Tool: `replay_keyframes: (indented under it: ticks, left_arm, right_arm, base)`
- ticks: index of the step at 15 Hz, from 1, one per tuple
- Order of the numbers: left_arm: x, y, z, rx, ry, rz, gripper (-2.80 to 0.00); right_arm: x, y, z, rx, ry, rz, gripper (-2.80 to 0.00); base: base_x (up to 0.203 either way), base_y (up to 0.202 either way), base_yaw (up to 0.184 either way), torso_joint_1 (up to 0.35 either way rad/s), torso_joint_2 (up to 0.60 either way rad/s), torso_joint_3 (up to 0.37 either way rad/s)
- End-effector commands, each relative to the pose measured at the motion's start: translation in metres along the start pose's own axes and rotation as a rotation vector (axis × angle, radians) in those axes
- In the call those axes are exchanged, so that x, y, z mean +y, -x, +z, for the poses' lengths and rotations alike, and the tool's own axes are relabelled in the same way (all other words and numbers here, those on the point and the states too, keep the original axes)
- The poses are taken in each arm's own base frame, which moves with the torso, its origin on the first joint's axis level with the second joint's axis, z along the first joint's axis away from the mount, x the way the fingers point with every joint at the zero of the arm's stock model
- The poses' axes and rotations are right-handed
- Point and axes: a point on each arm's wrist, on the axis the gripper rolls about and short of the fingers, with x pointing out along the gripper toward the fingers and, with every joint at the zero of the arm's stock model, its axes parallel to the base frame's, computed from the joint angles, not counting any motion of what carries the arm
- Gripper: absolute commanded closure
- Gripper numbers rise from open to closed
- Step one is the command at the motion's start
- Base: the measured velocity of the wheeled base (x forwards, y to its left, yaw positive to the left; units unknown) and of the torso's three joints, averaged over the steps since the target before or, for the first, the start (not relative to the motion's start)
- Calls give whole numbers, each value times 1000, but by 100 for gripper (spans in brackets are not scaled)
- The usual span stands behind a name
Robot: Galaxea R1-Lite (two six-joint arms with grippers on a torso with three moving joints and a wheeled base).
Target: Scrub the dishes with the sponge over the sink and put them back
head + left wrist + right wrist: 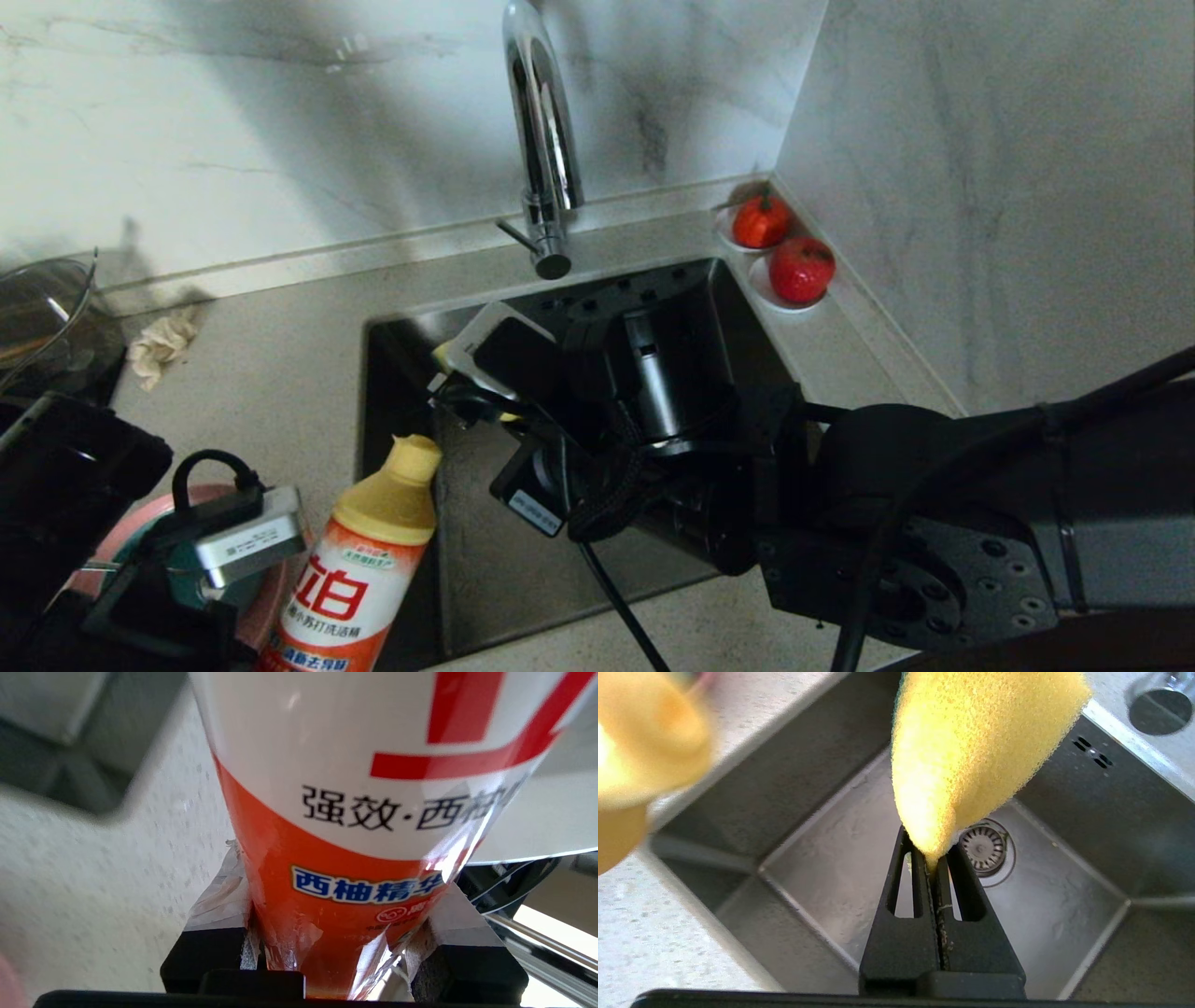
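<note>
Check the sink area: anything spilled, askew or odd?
No spill. The detergent bottle leans in the left gripper, its label wrinkled at the fingers. The right gripper pinches the sponge flat over the sink.

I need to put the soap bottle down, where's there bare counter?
Bare counter lies between the rag and the sink rim, behind the soap bottle. Crowded: the near left corner with the pink plate, and the saucers far right.

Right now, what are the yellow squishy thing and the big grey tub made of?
The yellow porous sponge looks like soft foam: tiny holes cover it, and it squashes thin where it is pinched. The square grey sink looks like brushed steel, dull and faintly shiny.
</note>
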Motion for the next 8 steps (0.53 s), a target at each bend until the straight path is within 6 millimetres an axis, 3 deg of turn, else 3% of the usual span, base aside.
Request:
replay_keyframes:
  ticks: [1,8]
  left_arm:
    - [-4,8,8,-45,-30,-8,0]
    - [8,-2,19,-13,25,-23,0]
  right_arm:
    - [6,-2,0,3,3,5,0]
    - [7,3,7,-43,-7,-1,0]
  base:
    - [0,0,0,0,0,0]
    - [0,0,0,0,0,0]
